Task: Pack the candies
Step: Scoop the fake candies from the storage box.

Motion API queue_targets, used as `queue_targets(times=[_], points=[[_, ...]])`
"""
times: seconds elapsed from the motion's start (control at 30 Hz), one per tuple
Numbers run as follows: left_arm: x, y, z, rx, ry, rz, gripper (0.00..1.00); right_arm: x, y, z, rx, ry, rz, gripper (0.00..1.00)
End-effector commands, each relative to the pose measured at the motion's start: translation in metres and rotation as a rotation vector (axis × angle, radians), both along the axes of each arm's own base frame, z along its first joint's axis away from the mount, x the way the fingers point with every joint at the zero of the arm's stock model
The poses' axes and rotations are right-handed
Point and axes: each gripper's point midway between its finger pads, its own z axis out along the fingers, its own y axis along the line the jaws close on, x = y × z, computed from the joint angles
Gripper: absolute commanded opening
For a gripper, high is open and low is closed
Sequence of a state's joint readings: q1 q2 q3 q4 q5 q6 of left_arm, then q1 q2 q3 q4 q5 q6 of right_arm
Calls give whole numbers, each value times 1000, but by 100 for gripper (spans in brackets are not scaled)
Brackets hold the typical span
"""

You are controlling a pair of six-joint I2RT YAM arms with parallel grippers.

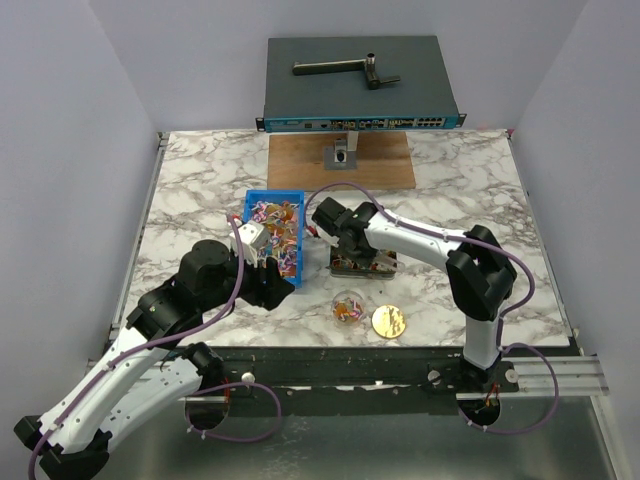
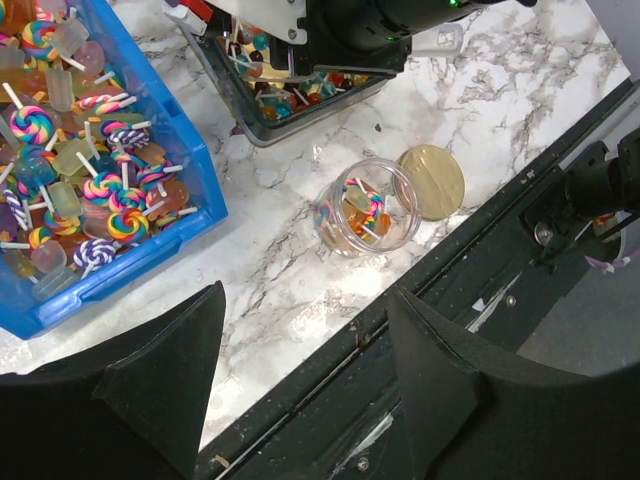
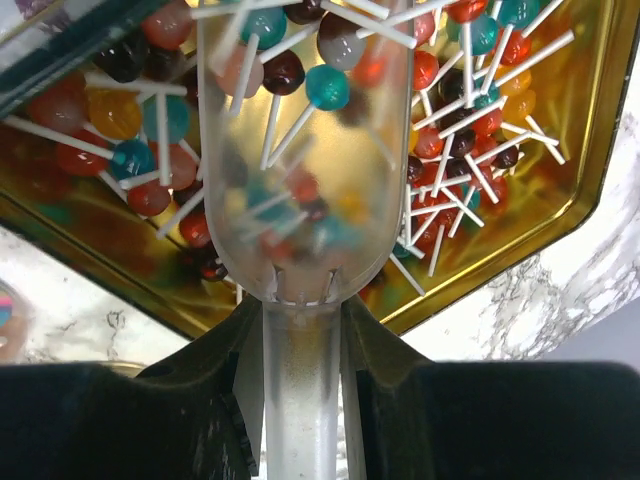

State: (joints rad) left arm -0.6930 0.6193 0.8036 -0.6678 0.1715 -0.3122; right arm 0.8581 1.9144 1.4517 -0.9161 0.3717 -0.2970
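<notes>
Candies (image 2: 100, 190) in blue bin (image 2: 150, 265), gold tin (image 3: 590, 150) and jar (image 2: 370, 215) by the near edge of the table (image 2: 280, 260).
Right gripper (image 3: 300, 340) clamps a clear scoop (image 3: 300, 200) over the tin; left gripper (image 2: 305, 300) hangs, jaws apart.

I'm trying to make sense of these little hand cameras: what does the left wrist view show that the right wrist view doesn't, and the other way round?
Only the left wrist view: the blue bin of swirl lollipops. Only the right wrist view: a clear scoop clamped between the right fingers, close up. Both: the gold tin of ball lollipops, the marble table, and, only in part in the right view, the clear jar holding a few sweets and the gold lid beside it.
</notes>
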Motion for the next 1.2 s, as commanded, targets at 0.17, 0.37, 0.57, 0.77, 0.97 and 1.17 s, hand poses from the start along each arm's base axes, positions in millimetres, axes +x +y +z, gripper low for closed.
queue_targets(times=[0.17,0.37,0.57,0.77,0.97,1.17], points=[[8,7,-6,32,-17,46,68,3,40,-15,237,-39,24,1],[10,8,-8,38,-15,56,68,3,41,-11,355,-74,-39,1],[12,9,-9,44,-14,65,68,3,39,-7,426,-117,-79,1],[14,11,-10,52,-14,78,68,3,32,-4,463,-161,-110,1],[16,12,-12,60,-14,91,68,4,26,1,502,-199,-135,1],[17,13,-14,69,-10,97,68,5,17,6,524,-238,-164,1]])
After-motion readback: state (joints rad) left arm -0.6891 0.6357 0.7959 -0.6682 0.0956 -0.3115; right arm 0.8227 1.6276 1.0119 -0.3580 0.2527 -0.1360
